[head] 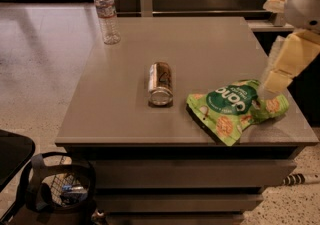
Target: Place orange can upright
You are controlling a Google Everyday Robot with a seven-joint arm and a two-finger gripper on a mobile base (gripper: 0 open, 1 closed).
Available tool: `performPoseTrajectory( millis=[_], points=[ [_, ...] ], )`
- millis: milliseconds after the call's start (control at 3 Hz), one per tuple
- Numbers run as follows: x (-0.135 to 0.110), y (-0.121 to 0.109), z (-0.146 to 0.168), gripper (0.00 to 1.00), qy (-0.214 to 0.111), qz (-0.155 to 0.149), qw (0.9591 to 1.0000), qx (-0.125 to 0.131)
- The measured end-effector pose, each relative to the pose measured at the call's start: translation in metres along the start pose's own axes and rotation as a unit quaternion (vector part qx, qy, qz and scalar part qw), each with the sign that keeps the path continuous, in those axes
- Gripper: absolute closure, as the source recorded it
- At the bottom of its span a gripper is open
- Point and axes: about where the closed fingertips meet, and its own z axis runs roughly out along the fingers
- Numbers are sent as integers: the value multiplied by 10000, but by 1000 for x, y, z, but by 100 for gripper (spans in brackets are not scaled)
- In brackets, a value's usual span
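Observation:
The orange can [160, 83] lies on its side near the middle of the grey table [115, 114]. One silver end faces the front edge, and its brown and cream body points toward the back. My gripper [274, 83] hangs at the right edge of the camera view on the cream arm. It is just above the right end of a green snack bag [234, 109] and well to the right of the can, holding nothing that I can see.
A clear plastic water bottle [107, 14] stands upright at the table's back left corner. The green bag lies flat right of the can, near the front right edge. A dark wire basket [60, 189] sits on the floor at the front left.

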Motion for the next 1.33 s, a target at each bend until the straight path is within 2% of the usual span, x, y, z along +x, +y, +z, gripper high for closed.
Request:
performPoseTrajectory(
  millis=[333, 667, 1000, 1333],
  points=[
    [-31, -5, 12, 0, -291, 626, 9973, -266],
    [-71, -5, 35, 0, -299, 1616, 9862, -187],
    [-84, -8, 49, 0, -110, 2219, 9750, -88],
    [-85, -10, 49, 0, -124, 2681, 9633, -94]
  ],
)
